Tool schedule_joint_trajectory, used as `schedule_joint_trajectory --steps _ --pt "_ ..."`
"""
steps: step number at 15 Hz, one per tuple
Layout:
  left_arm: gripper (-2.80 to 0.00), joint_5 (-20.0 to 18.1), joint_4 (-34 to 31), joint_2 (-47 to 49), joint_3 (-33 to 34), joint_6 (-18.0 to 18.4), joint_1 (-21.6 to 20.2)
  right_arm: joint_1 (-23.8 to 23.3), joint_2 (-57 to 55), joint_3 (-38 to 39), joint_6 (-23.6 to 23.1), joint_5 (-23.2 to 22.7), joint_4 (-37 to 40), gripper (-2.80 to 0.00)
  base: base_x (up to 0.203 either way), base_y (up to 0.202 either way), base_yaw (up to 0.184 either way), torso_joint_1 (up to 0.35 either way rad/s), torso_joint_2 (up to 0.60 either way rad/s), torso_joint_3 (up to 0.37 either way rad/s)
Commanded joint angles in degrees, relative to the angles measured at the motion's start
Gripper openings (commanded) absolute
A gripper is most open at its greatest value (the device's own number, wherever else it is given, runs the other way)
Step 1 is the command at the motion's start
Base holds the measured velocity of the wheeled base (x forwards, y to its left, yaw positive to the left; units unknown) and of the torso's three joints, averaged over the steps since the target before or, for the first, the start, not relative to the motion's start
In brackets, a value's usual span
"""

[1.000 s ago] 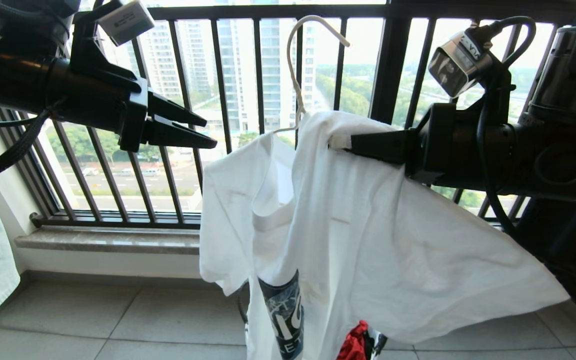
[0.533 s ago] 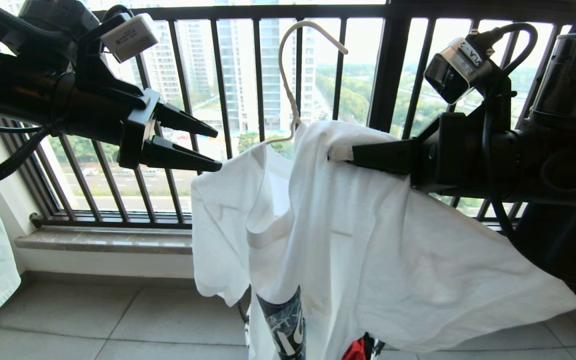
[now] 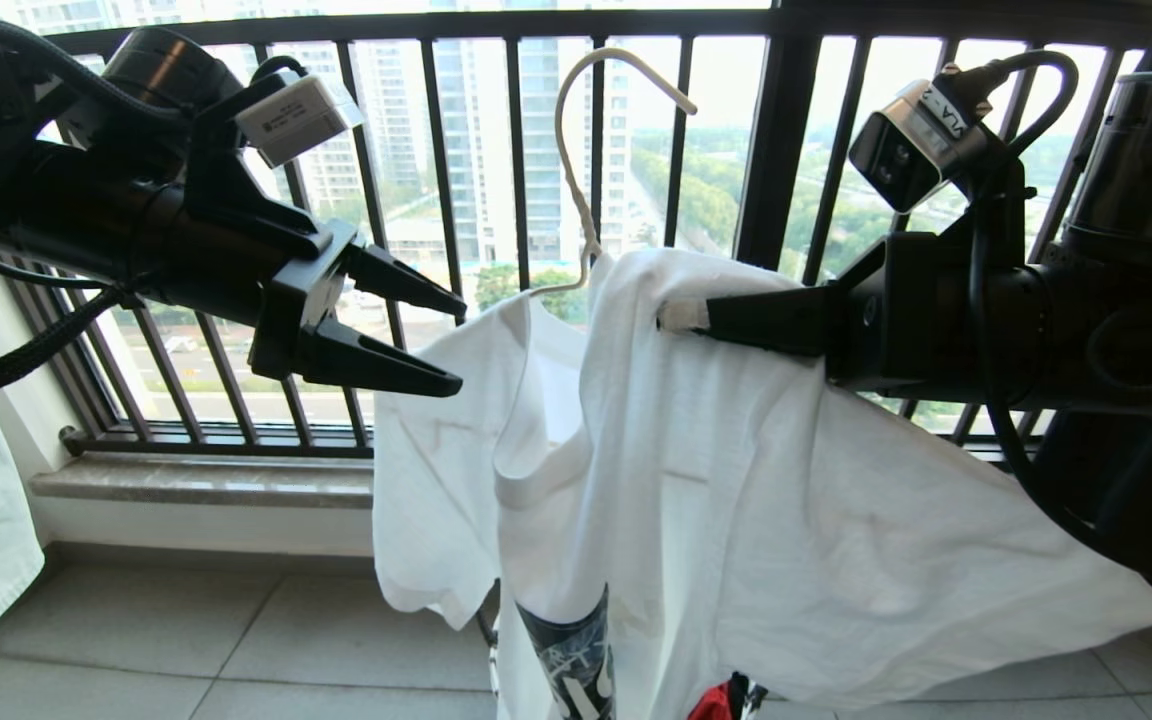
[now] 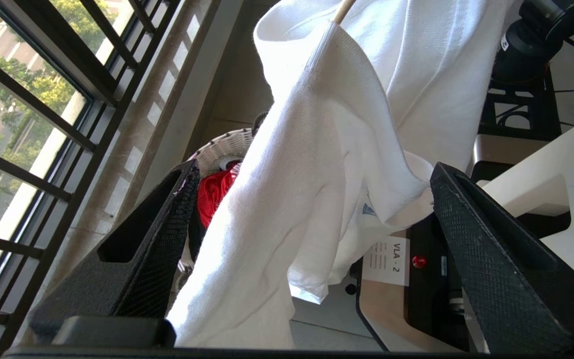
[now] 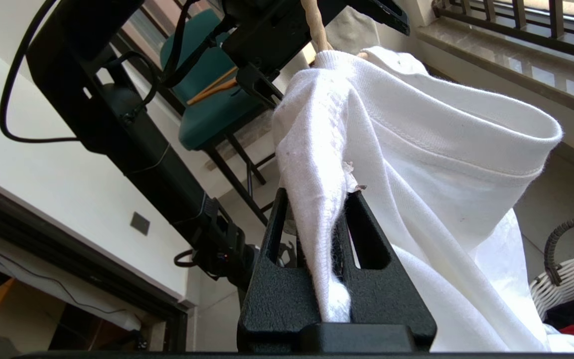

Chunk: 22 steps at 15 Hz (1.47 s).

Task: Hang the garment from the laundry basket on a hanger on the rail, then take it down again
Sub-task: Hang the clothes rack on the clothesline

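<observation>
Left gripper point(image 3: 456, 340) has spread wider and edged toward the white short-sleeved T-shirt point(image 3: 696, 480), holding nothing. Right gripper point(image 3: 671, 315) pinches the shirt's shoulder, which is draped on the thin cream wire hanger point(image 3: 576, 170), above the white woven basket point(image 4: 222, 147).

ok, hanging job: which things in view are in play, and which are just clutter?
In play:
- T-shirt
- hanger
- laundry basket
- right gripper, shut on the T-shirt
- left gripper, open beside it

Clutter:
- red garment
- window railing
- teal chair
</observation>
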<state>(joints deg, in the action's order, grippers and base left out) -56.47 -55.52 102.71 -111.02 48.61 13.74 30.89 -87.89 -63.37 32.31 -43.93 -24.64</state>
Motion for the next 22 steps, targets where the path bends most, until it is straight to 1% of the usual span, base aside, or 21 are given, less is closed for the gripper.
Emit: schedule_joint_trajectory --steps 1,3,7,9,15,16,22 --pt "0.00 -0.35 0.42 2.37 -0.28 0.33 0.64 0.05 0.00 0.00 0.12 -0.19 -0.16 -2.80 0.000 0.000 0.000 0.000 0.00 0.000" --pt "0.00 -0.57 3.24 4.22 -0.34 -0.29 1.00 0.05 -0.08 0.00 0.04 -0.10 -0.24 -2.80 0.000 0.000 0.000 0.000 0.00 0.000" --pt "0.00 -0.57 3.98 6.24 -0.34 -0.44 2.04 0.05 -0.35 0.00 -0.58 -0.01 -0.24 -2.80 0.000 0.000 0.000 0.000 0.00 0.000" --pt "0.00 -0.57 5.89 6.97 -0.34 -0.55 2.45 0.05 -0.38 0.00 -0.58 -0.01 -0.24 -2.80 0.000 0.000 0.000 0.000 0.00 0.000" --pt "0.00 -0.57 6.39 7.95 -0.34 -0.36 3.78 -0.04 -0.44 0.00 -0.66 0.08 -0.24 -2.80 0.000 0.000 0.000 0.000 0.00 0.000" --pt "-2.80 -0.57 6.39 7.95 -0.34 -0.27 3.92 -0.04 -0.44 0.00 -0.63 0.08 -0.24 -2.80 0.000 0.000 0.000 0.000 0.00 0.000" --pt "-2.80 -0.57 6.39 8.38 -0.34 -0.36 4.19 -0.04 -1.23 -0.27 -0.58 0.25 -0.24 -2.80 0.000 0.000 0.000 0.000 0.00 0.000"
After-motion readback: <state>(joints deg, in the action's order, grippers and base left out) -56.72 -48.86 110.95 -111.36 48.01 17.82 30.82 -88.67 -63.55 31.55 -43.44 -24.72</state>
